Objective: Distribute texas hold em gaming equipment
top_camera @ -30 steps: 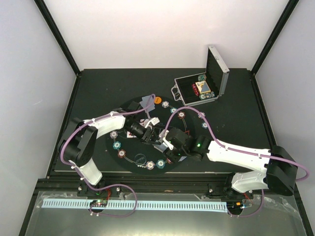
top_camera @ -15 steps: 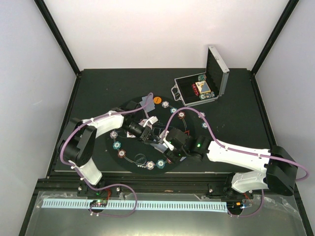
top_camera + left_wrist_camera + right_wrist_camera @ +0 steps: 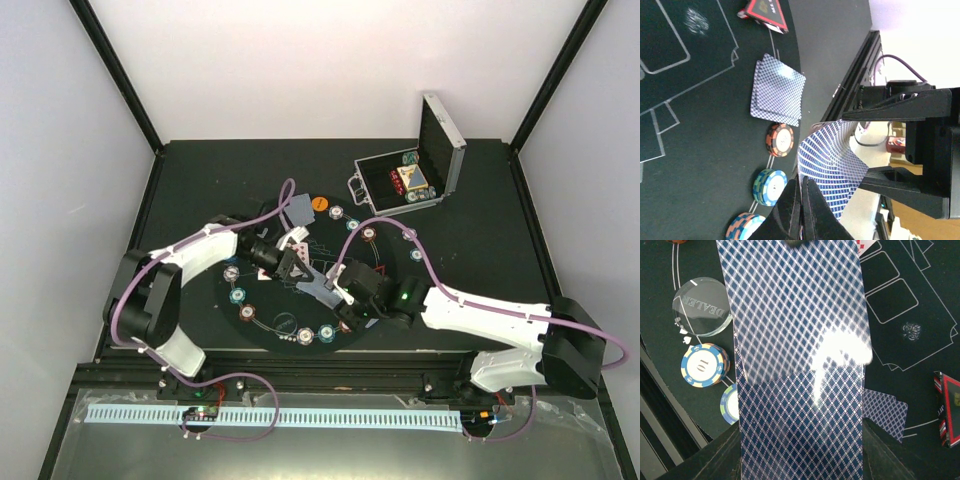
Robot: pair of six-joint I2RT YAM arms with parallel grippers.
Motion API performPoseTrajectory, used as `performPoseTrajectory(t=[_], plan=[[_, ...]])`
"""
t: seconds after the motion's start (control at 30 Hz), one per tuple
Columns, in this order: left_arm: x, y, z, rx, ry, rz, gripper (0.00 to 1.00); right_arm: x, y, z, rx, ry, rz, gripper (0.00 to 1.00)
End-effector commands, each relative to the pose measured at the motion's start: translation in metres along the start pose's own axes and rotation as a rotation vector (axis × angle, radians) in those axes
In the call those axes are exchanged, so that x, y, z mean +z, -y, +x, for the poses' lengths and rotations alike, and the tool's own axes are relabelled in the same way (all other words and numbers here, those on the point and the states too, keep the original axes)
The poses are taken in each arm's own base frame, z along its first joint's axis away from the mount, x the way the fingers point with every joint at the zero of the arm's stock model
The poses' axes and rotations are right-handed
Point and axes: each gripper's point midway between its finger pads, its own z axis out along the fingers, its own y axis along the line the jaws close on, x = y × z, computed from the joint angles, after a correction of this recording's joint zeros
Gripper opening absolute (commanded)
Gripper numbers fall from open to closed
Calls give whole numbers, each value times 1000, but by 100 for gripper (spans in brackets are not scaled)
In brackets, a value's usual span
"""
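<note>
The left fingers are pinched shut on one end of a glossy, blue-and-white lattice-backed playing card, which bows while its other end overlaps the matching deck clamped between the right fingers above the round black mat.

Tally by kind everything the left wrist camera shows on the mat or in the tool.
Chip stacks: 3
Flat card pile: 1
Bent card in left tool: 1
Red triangle marker: 1
Total: 6
</note>
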Motion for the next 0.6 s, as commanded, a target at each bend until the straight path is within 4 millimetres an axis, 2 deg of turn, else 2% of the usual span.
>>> performPoseTrajectory(t=[0.0, 0.17, 0.3, 0.37, 0.57], plan=[[-18, -8, -4, 27, 49, -103, 2, -9, 7, -8, 43, 52, 45, 55], [-44, -42, -9, 92, 72, -405, 2, -13, 17, -9, 76, 66, 87, 55], [-54, -60, -6, 178, 21, -538, 2, -13, 23, -8, 96, 71, 107, 55], [-50, -65, -5, 202, -5, -540, 2, -13, 26, -8, 101, 74, 114, 55], [-22, -57, -9, 387, -133, -529, 2, -14, 28, -6, 107, 83, 114, 55]])
